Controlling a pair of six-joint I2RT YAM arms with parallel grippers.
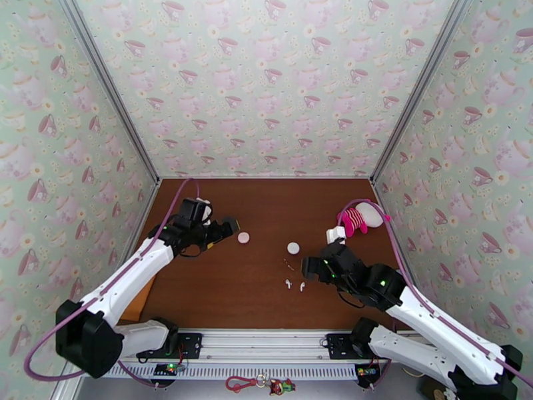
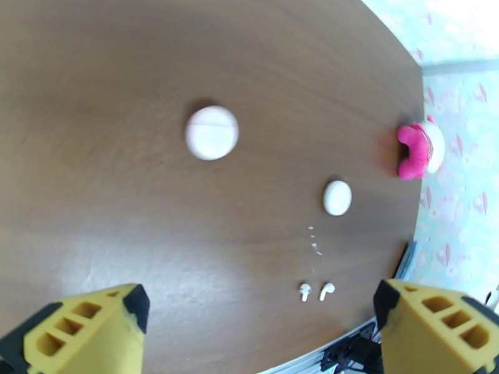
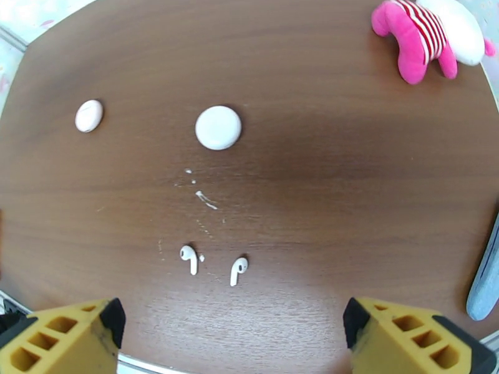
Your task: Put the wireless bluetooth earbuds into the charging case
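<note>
Two white earbuds (image 3: pixel 189 257) lie loose on the bench (image 3: pixel 349 182), side by side but not touching, on the near side of the central case (image 3: pixel 218 128). A thin trail of white specks (image 3: pixel 206 199) runs between them and it. A second case (image 2: pixel 212 133) sits to the left of the central case, and a pink-and-white plush toy (image 1: pixel 356 218) lies off to its far right, by the wall. Both round cases look shut, and the second one shows a seam line across its top. What either holds cannot be told. The right fingers (image 3: pixel 62 338) are spread wide and empty, hanging near-right of the central case, close by the earbuds. The left fingers (image 2: pixel 81 325) are also spread wide with nothing between them, just left of the second case. The step in hand looks like picking up the loose pair. The next move calls for the right fingers to drop over one earbud and pinch its small body squarely, since so light a piece could easily skid. The central case would also need its lid raised and held steady, probably by the left arm.
</note>
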